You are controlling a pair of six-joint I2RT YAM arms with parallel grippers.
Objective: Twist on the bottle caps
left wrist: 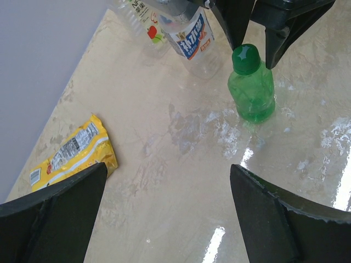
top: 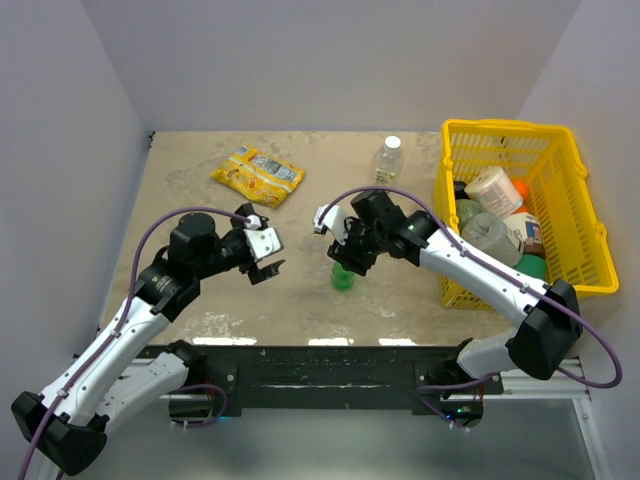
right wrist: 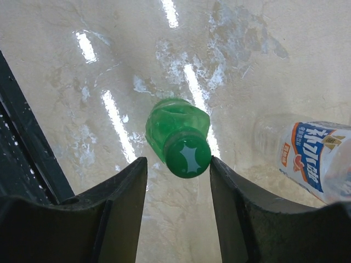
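A green bottle (top: pixel 343 278) stands upright near the table's middle with its dark green cap (right wrist: pixel 188 156) on its neck. My right gripper (right wrist: pixel 178 161) hovers over it, open, with a finger on each side of the cap. The left finger stands clear of the cap and the right finger sits close against its edge. My left gripper (left wrist: pixel 167 170) is wide open above bare table, left of the bottle (left wrist: pixel 252 96). A clear labelled bottle (right wrist: pixel 307 159) stands just beyond the green one. Another clear bottle (top: pixel 388 160) with a white cap stands at the back.
A yellow basket (top: pixel 520 140) full of bulkier containers fills the right side. A yellow snack packet (top: pixel 258 175) lies at the back left. White walls close off the table on three sides, and a black rail (top: pixel 330 365) runs along its near edge.
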